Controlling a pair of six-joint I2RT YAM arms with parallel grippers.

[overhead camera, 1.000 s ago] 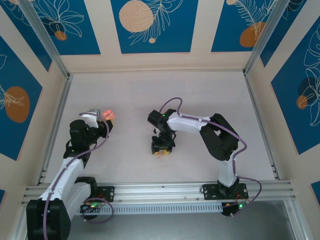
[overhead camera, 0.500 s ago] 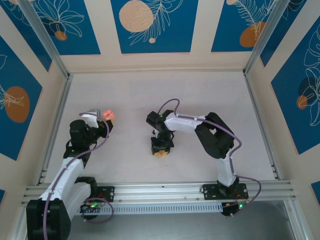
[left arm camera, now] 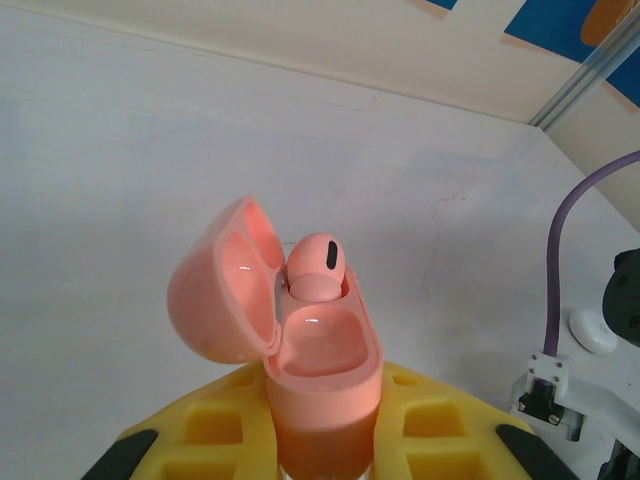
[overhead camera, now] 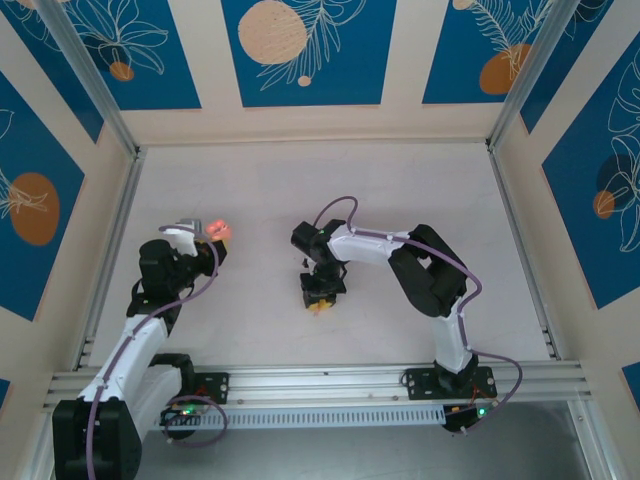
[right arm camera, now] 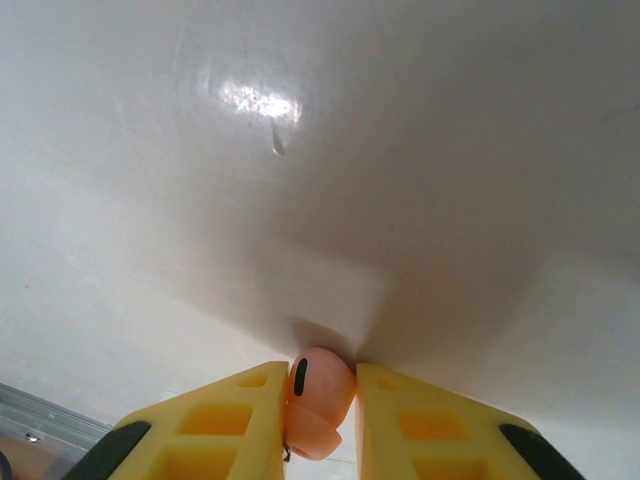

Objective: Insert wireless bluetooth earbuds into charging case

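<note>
Pink and tiny, the loose earbud (right arm camera: 320, 405) sits on the table (right arm camera: 300, 150) pinched in the narrow jaws of the right gripper (right arm camera: 322, 375), so lift it gently toward the open case (left arm camera: 322, 385) clamped in the left gripper (left arm camera: 325, 430), aiming for the empty socket (left arm camera: 325, 335) beside the seated earbud (left arm camera: 318, 268).

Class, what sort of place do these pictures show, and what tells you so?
Probably a robot test cell: two arms bolted to a metal rail at the edge of a white table, walled in by patterned blue panels.
</note>
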